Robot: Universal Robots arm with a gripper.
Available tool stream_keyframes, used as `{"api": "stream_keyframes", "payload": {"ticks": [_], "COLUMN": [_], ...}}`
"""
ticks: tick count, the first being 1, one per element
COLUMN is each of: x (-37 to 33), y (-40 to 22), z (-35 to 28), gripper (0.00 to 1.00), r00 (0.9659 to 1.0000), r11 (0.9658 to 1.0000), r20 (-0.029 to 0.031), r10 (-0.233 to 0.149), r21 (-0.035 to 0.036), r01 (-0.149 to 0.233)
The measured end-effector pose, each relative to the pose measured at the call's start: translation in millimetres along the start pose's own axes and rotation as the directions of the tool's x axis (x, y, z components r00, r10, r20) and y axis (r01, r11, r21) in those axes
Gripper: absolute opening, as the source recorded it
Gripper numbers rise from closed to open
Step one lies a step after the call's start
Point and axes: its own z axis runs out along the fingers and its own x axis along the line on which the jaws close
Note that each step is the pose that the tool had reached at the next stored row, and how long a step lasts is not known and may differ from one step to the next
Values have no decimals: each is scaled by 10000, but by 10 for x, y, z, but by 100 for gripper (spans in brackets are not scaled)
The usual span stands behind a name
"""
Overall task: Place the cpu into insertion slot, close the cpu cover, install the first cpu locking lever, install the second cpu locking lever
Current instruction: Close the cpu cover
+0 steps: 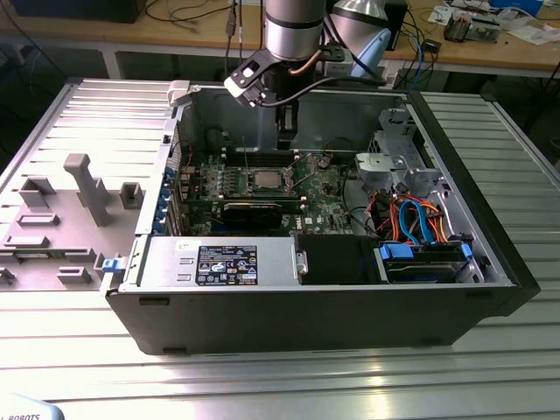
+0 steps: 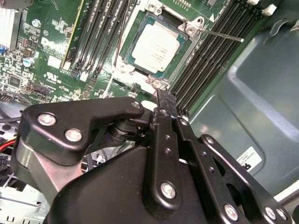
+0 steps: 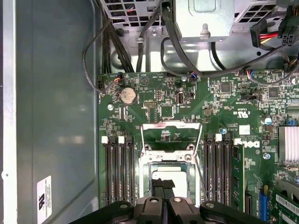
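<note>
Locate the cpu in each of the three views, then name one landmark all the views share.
Exterior view: the cpu sits mid-board, under the gripper.
Second wrist view: the cpu lies in its socket, just beyond the gripper.
First wrist view: the cpu is partly behind the gripper.
Shared landmark: the black memory slots flanking it.

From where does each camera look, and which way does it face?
Exterior view: off the arm, above the open computer case, looking down; arm reaches in.
First wrist view: on the wrist, facing the green board past the gripper.
Second wrist view: on the wrist, slanted past the gripper toward the cpu.
Both wrist views share gripper and board.
</note>
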Motion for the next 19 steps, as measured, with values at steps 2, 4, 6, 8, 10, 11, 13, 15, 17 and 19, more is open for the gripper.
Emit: {"api": "stream_keyframes", "payload": {"ticks": [2,4,6,8,10,11,13,15,17,19], "x": [0,0,1,1,1,1,1,1,1,1], "y": [12,30,41,47,56,58,69,77,89,95], "z": [0,0,0,1,1,1,1,1,1,1], "gripper": [11,11,11,11,11,11,11,11,11,11], "r00": [10000,10000,10000,10000,10000,10000,10000,10000,10000,10000], "r11": [10000,10000,10000,10000,10000,10000,10000,10000,10000,10000], "r20": [1,1,1,1,0,0,0,1,0,0], "r10": [0,0,1,0,0,0,1,0,0,0], "r21": [1,0,1,0,0,0,0,0,0,0], "r01": [0,0,-1,0,0,0,-1,0,0,0]}}
